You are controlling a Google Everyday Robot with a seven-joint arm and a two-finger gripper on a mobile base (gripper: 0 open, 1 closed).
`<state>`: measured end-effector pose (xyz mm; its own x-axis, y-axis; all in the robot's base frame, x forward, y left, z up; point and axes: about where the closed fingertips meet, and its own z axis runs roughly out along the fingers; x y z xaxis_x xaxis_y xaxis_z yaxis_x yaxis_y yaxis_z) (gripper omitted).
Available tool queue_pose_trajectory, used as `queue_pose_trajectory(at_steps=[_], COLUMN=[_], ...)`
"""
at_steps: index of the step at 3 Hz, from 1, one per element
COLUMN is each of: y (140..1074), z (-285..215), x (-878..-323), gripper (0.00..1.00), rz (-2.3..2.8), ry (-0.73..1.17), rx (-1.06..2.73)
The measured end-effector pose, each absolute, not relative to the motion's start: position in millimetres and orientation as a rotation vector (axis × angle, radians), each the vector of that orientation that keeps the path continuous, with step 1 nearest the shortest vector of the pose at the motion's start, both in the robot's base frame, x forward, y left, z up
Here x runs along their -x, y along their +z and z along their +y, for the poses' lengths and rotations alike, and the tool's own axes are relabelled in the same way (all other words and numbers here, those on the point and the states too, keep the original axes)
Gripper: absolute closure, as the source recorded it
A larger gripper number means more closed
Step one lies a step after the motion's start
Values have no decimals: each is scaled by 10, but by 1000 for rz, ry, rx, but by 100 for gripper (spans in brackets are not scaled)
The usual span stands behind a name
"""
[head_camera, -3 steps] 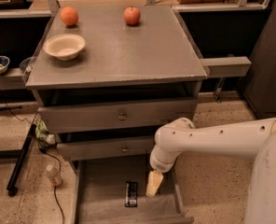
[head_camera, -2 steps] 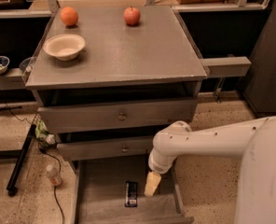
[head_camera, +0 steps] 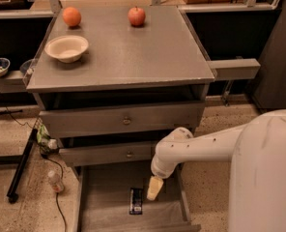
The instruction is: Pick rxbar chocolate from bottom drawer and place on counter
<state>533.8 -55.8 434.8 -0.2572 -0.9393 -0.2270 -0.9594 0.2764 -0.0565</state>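
Observation:
The rxbar chocolate (head_camera: 135, 200), a small dark bar, lies flat on the pale liner of the open bottom drawer (head_camera: 104, 204), near its middle. My gripper (head_camera: 154, 188) hangs from the white arm over the drawer's right part, just right of the bar and slightly above it, not touching it. The counter (head_camera: 133, 47) is the grey cabinet top above, carrying an orange (head_camera: 71, 16), an apple (head_camera: 136, 16) and a cream bowl (head_camera: 66, 48).
Two upper drawers with brass knobs (head_camera: 126, 121) sit above the open one. A grey shelf bar (head_camera: 232, 68) sticks out at the right. A small bottle (head_camera: 55, 181) and cables lie on the floor left of the cabinet. My white body fills the lower right.
The arm has shifted slightly left and down over the drawer, bringing the gripper a little closer to the bar. The bar has not moved.

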Motion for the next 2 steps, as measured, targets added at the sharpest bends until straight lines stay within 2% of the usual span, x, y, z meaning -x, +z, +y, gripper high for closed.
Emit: queue_pose_trajectory(at_steps=[2], y=[3875], z=[-471], x=[-5280], gripper=[0], rz=[2337], ry=[159], rx=[1773])
